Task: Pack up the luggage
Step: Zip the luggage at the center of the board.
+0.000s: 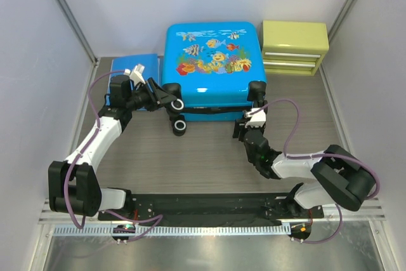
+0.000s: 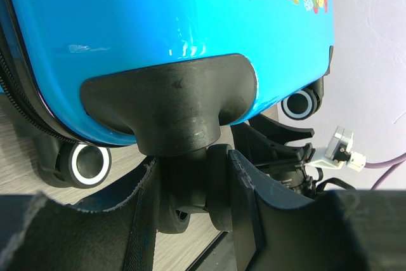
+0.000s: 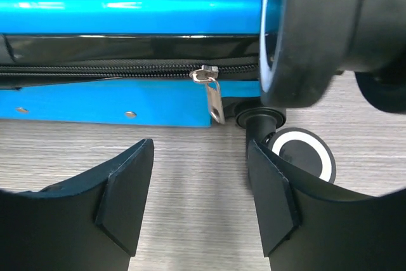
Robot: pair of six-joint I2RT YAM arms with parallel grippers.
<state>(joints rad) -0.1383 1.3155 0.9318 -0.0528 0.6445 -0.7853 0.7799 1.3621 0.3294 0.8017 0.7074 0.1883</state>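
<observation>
Table strip separates spread right gripper from luggage edge.

The luggage, upper middle of the frame, is bright blue with colourful cartoon fish; its wheels are black with white rings. My right gripper is black. The drawer box, upper right, is yellow-green.
</observation>
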